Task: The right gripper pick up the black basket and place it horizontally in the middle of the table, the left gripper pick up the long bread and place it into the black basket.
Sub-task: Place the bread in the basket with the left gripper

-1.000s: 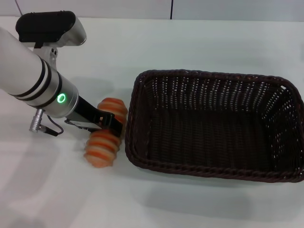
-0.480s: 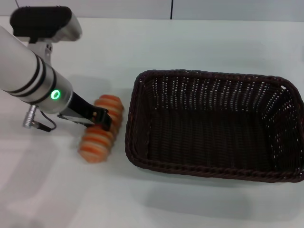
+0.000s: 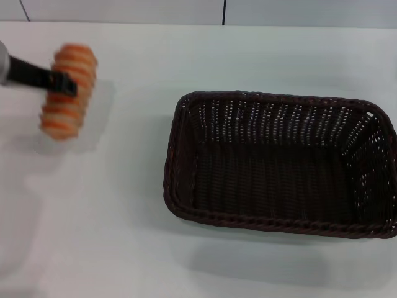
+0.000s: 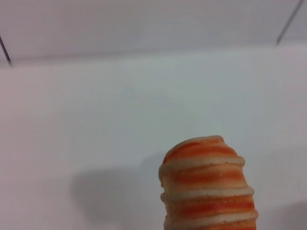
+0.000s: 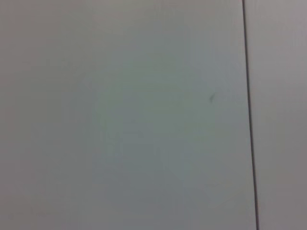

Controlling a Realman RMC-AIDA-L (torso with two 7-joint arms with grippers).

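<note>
The black basket (image 3: 279,164) lies lengthwise across the white table (image 3: 124,236) at centre right, open side up and empty. My left gripper (image 3: 62,82) is at the far left, shut on the long bread (image 3: 67,90), an orange and cream striped loaf held in the air above the table, with its shadow below. The bread's end fills the lower part of the left wrist view (image 4: 207,189). The bread is well to the left of the basket. My right gripper is out of view; its wrist view shows only a plain grey surface.
The table's far edge meets a pale wall with a dark vertical seam (image 3: 223,12). Bare white tabletop lies between the bread and the basket and in front of the basket.
My left gripper has lifted the long bread off the table beside the basket and carried it up and to the left. The arm has mostly left the head view. The basket has not moved.
</note>
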